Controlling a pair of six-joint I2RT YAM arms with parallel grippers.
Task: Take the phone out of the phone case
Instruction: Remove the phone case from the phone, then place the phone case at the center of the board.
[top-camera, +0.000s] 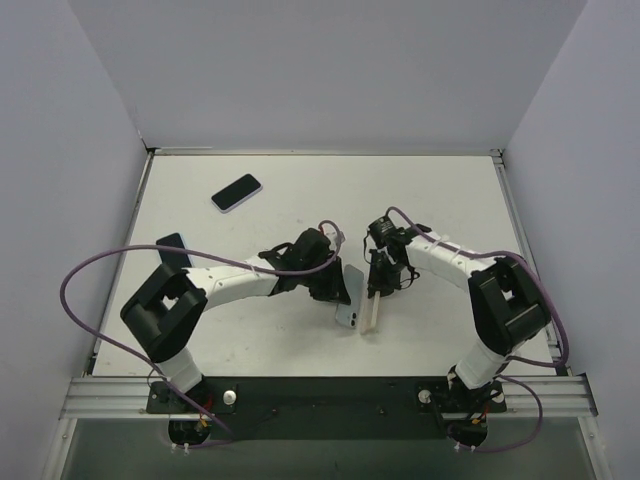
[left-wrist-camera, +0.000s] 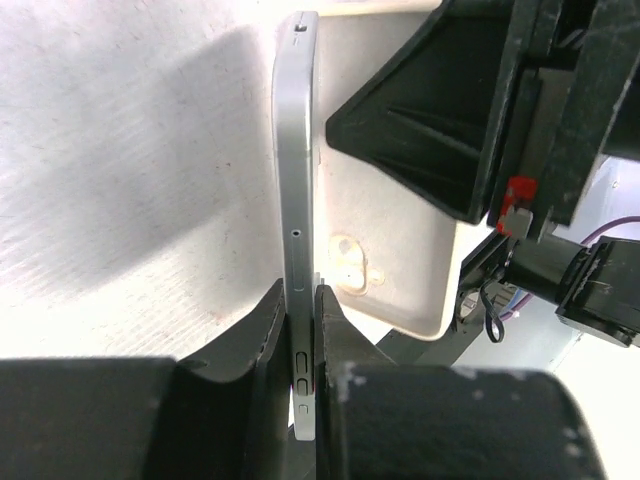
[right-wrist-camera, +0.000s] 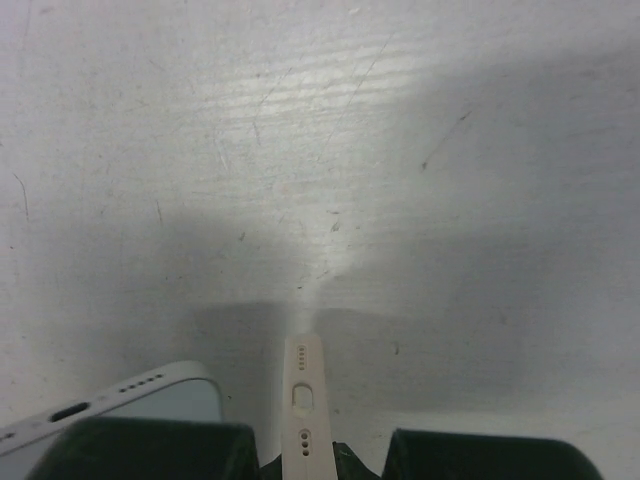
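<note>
- The left fingers (left-wrist-camera: 255, 345) are narrowed onto the silver, slab-shaped phone (left-wrist-camera: 297, 200), pinching its two faces near the side buttons
- The phone is held on edge over the near centre of the white desk (top-camera: 440, 200)
- The right fingers (right-wrist-camera: 480, 455) are closed on the cream soft-plastic phone case (left-wrist-camera: 390, 250) at its port end
- Phone and case sit just beside each other, long axes roughly parallel, with the case towards the right arm; contact cannot be confirmed
- Judgement: separation calls for drawing the arms apart sideways

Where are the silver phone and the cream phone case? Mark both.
silver phone (left-wrist-camera: 297, 200): left wrist view, on its metal side edge.
cream phone case (left-wrist-camera: 400, 250): left wrist view, on its flat face.
</note>
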